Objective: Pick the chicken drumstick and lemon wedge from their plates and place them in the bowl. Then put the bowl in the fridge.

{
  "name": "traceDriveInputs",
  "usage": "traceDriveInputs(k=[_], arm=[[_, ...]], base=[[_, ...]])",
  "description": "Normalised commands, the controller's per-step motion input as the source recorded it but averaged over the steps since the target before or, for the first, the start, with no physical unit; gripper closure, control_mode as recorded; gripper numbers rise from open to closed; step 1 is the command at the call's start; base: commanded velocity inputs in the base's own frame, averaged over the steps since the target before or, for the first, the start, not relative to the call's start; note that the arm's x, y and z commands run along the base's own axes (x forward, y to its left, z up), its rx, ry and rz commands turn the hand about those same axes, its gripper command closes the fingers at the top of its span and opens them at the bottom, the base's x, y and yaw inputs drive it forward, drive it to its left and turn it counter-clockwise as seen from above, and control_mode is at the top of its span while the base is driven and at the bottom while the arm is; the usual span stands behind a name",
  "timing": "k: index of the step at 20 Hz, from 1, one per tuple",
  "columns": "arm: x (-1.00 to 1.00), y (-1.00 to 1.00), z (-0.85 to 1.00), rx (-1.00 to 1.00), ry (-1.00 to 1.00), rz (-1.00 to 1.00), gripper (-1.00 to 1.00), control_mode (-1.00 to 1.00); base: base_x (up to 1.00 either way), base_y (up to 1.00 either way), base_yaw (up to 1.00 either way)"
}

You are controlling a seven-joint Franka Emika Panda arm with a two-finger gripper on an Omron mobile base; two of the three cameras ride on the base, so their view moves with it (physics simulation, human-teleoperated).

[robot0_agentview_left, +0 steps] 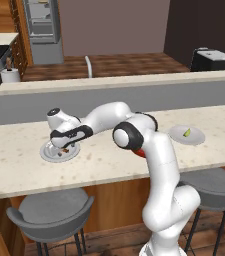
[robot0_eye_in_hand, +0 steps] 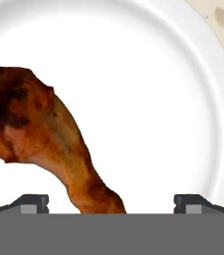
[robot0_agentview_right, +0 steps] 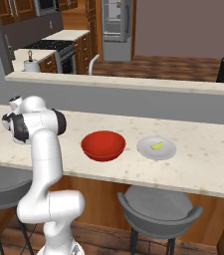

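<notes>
The brown-orange chicken drumstick [robot0_eye_in_hand: 49, 149] lies on a white plate [robot0_eye_in_hand: 158, 99], its thin end running down between the two dark fingertips. My gripper [robot0_eye_in_hand: 111, 201] hangs open just above it, one tip on each side of the bone. In the left base view the hand is low over that plate [robot0_agentview_left: 46, 152] at the counter's left. The lemon wedge [robot0_agentview_left: 187, 132] rests on a second plate [robot0_agentview_left: 196, 136] to the right; the wedge [robot0_agentview_right: 157, 145] and its plate [robot0_agentview_right: 168, 149] also show from the other side. The red bowl [robot0_agentview_right: 103, 145] stands between the plates. The fridge [robot0_agentview_right: 116, 20] is far back.
Grey bar stools [robot0_agentview_left: 51, 210] [robot0_agentview_right: 158, 209] stand under the counter's front edge. A raised ledge [robot0_agentview_left: 119, 80] runs behind the counter. A toaster [robot0_agentview_left: 211, 59] sits beyond it at the right, and a stove with cabinets [robot0_agentview_right: 58, 50] at the back left.
</notes>
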Motion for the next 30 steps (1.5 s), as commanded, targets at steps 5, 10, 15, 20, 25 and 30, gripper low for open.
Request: traceDriveInputs(k=[5, 10, 15, 20, 25, 30], arm=[[0.23, 0.07, -0.14, 0.00, 0.00, 0.00, -1.00, -1.00], [0.16, 0.10, -0.19, 0.01, 0.03, 0.00, -1.00, -1.00], [0.04, 0.06, -0.18, 0.02, 0.03, 0.00, -1.00, -1.00], [-0.03, 0.00, -0.25, 0.00, 0.03, 0.00, 1.00, -1.00], [-0.17, -0.01, -0.31, 0.01, 0.00, 0.00, 1.00, -1.00], [-0.22, -0.10, -0.34, 0.00, 0.00, 0.00, 1.00, -1.00]], base=[[0.00, 0.00, 0.00], [0.00, 0.00, 0.00], [0.00, 0.00, 0.00], [0.00, 0.00, 0.00], [0.00, 0.00, 0.00], [0.00, 0.00, 0.00]])
